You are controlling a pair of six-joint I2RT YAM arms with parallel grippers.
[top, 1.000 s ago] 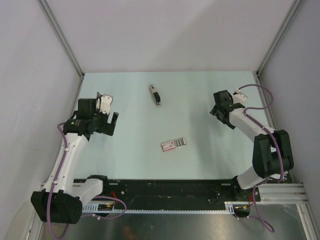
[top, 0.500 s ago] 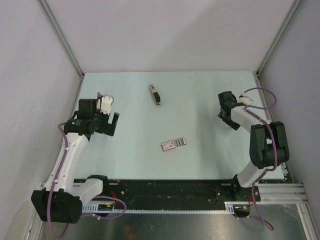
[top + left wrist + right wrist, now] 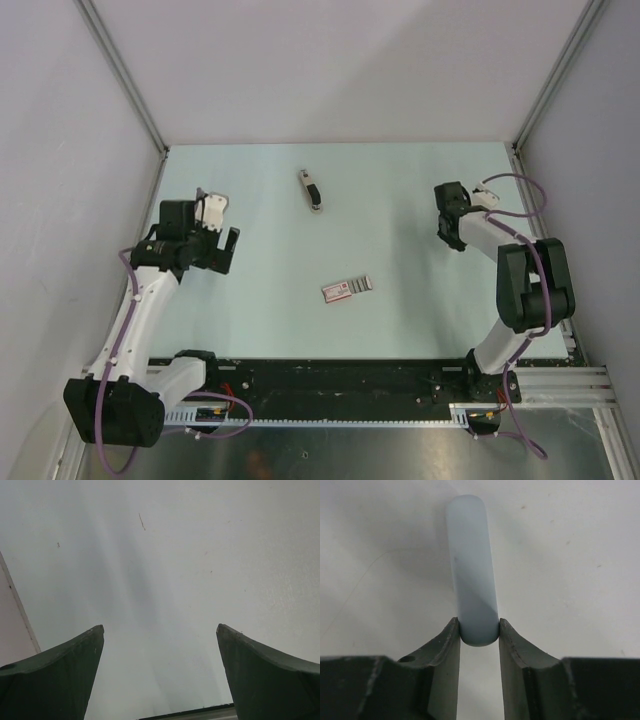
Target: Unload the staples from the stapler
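The stapler (image 3: 312, 190), narrow and dark with a pale end, lies alone at the back middle of the table, far from both arms. My left gripper (image 3: 218, 254) hovers at the left side; in the left wrist view it (image 3: 160, 630) stands wide open over bare table. At the right side my right gripper (image 3: 452, 235) is low over the table. Seen from the right wrist, the right gripper (image 3: 479, 625) has both fingertips pressed against the near end of a pale blue cylinder (image 3: 470, 555) that points away from it. The staples lie in the middle of the table, nearer the front.
A flat red-and-white printed box (image 3: 347, 288) lies in the middle of the table, nearer the front. Grey walls with metal corner posts (image 3: 130, 90) close in the left, back and right sides. A black rail (image 3: 340, 380) runs along the front edge.
The right gripper's jaws have closed from wide open onto the pale blue cylinder, and the right arm has come down a little. The left arm has barely moved.
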